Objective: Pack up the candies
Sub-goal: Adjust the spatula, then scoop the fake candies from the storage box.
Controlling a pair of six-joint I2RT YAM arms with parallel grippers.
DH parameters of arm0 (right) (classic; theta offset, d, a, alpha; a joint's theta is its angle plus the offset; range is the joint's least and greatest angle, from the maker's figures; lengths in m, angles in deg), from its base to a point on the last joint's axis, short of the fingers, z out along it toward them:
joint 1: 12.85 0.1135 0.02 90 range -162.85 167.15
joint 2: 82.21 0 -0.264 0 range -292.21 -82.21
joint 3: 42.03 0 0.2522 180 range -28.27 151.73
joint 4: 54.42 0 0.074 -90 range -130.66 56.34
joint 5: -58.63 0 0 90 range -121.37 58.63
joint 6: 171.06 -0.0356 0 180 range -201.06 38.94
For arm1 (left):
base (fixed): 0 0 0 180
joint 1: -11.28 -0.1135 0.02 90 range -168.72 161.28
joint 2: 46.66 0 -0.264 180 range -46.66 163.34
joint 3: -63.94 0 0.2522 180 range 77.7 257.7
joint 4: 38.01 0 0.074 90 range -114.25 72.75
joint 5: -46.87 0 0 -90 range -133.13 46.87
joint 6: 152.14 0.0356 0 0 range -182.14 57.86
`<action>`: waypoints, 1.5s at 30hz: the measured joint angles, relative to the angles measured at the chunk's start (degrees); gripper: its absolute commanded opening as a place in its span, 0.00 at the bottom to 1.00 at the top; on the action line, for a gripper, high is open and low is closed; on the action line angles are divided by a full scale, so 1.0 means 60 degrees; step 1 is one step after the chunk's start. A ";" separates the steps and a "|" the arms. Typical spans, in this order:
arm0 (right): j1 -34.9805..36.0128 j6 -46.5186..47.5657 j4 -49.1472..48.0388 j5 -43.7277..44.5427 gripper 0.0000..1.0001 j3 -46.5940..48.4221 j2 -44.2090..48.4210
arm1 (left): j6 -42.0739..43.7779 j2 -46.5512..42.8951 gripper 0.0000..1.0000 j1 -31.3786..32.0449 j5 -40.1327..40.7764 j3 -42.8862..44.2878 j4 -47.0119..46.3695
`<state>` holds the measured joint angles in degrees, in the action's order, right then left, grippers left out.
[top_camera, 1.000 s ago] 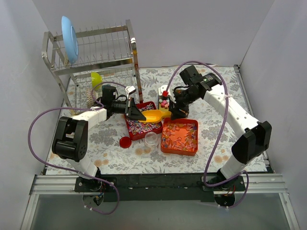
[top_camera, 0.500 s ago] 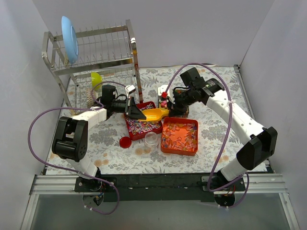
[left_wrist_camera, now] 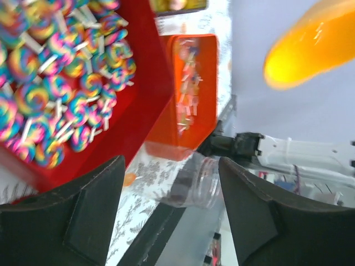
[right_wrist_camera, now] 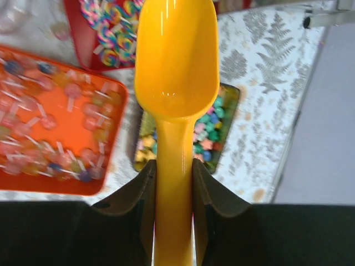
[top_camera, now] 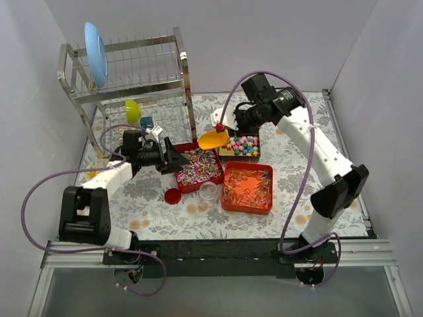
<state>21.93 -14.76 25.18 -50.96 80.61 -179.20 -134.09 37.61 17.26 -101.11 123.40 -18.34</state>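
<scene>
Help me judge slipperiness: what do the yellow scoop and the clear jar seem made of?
Yellow scoop: looks like smooth, glossy plastic, with bright highlights along its bowl. Clear jar: see-through walls with a ridged neck, probably plastic, though glass cannot be ruled out.

We carry white, rounded links on both the left arm (top_camera: pixel 111 177) and the right arm (top_camera: pixel 318 150), joined by black motor housings. A thin purple cable (top_camera: pixel 301 188) trails along each arm. Our fingers (left_wrist_camera: pixel 83 216) are matte black and wedge-shaped, with flat, angular faces.
</scene>
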 measured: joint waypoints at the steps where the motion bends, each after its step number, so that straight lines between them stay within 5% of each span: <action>1: 0.0033 0.0368 0.0248 0.0321 0.01 0.0568 -0.0368 | -0.0102 -0.0412 0.64 0.0011 0.0412 -0.0342 0.0095; 9: 0.0914 0.2637 0.0820 0.2922 0.01 0.1264 -0.1982 | -0.0841 -0.1151 0.52 0.0080 0.2823 -0.1461 0.0262; 24: 0.2685 0.3770 -0.0146 0.6226 0.01 0.1599 -0.3960 | -0.1902 -0.1596 0.46 -0.0091 0.3453 -0.2000 -0.0189; 25: 0.2728 0.3770 -0.0142 0.6295 0.01 0.1639 -0.3982 | -0.1891 -0.1781 0.43 -0.0142 0.3464 -0.1996 -0.0135; 29: 0.2805 0.3774 -0.0306 0.6717 0.01 0.1749 -0.4044 | -0.1814 -0.2772 0.00 -0.0382 0.3927 -0.1821 0.0667; 35: 0.2801 0.3872 -0.0750 0.7384 0.01 0.1679 -0.4044 | -0.1854 -0.2514 0.00 -0.0688 0.5115 -0.1504 0.1741; 45: 0.3322 0.3971 -0.1821 0.8320 0.01 0.0525 -0.3909 | -0.2171 -0.0433 0.00 -0.0725 0.5089 -0.2044 0.1038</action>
<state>41.87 9.07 14.25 -1.04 83.76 -202.65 -147.11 35.01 12.91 -70.57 111.14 -12.11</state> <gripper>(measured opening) 0.329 0.009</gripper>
